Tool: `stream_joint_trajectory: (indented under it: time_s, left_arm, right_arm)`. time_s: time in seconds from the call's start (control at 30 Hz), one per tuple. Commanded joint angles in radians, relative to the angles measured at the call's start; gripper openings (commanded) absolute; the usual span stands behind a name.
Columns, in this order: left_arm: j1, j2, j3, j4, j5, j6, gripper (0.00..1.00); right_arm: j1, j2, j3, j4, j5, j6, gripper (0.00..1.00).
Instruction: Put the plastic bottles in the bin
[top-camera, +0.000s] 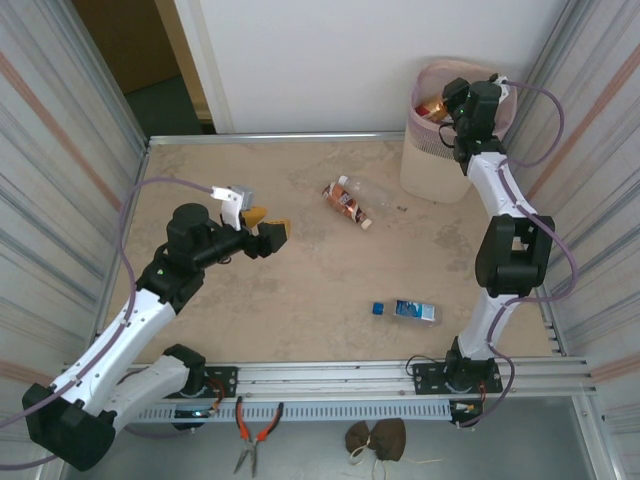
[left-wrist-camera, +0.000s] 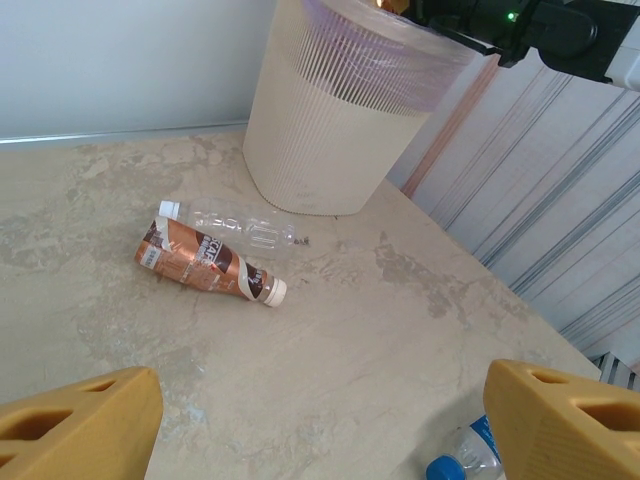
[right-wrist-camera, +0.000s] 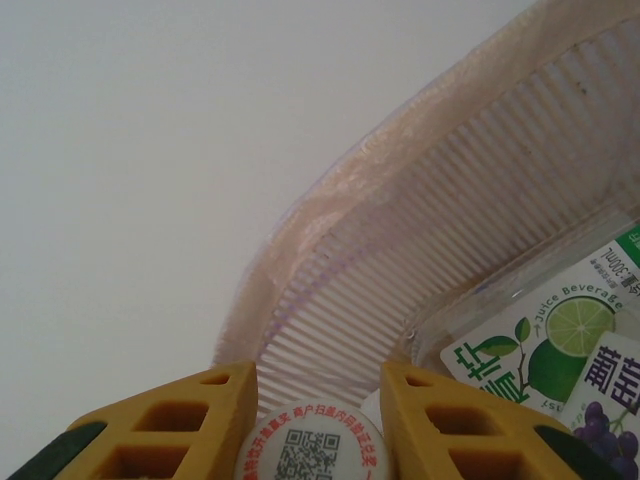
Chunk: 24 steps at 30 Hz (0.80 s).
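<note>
The beige bin with its pinkish liner stands at the table's far right corner. Above its mouth my right gripper is shut on a bottle whose white QR-code cap sits between the yellow fingers; a white-green labelled bottle lies inside the bin. A brown-labelled bottle and a clear one lie side by side mid-table, also seen as the brown bottle and clear bottle. A blue-capped bottle lies nearer the front. My left gripper hovers open, holding nothing.
Striped curtains close in both sides of the table. Red-handled pliers and a brown cloth item lie below the front rail. In the left wrist view the blue-capped bottle lies beside my right finger.
</note>
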Motion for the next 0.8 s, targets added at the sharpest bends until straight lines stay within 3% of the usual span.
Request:
stream_joint_trajectory:
  time_s: [0.0, 0.23, 0.4, 0.77]
  left_arm:
    - [0.008, -0.024, -0.003, 0.002, -0.012, -0.008, 0.84]
    - [0.009, -0.023, -0.006, 0.015, -0.004, -0.014, 0.84]
    - [0.008, -0.023, -0.009, 0.027, 0.002, -0.020, 0.84]
    - [0.010, -0.037, -0.019, 0.031, 0.002, -0.025, 0.84]
  right_arm:
    - [0.006, 0.007, 0.044, -0.042, -0.012, -0.048, 0.39]
    - [0.003, -0.058, 0.096, -0.120, 0.009, -0.138, 0.55]
    - [-0.007, -0.092, 0.153, -0.181, 0.006, -0.199, 0.59]
    - [-0.023, -0.057, 0.315, -0.338, -0.120, -0.254, 0.49]
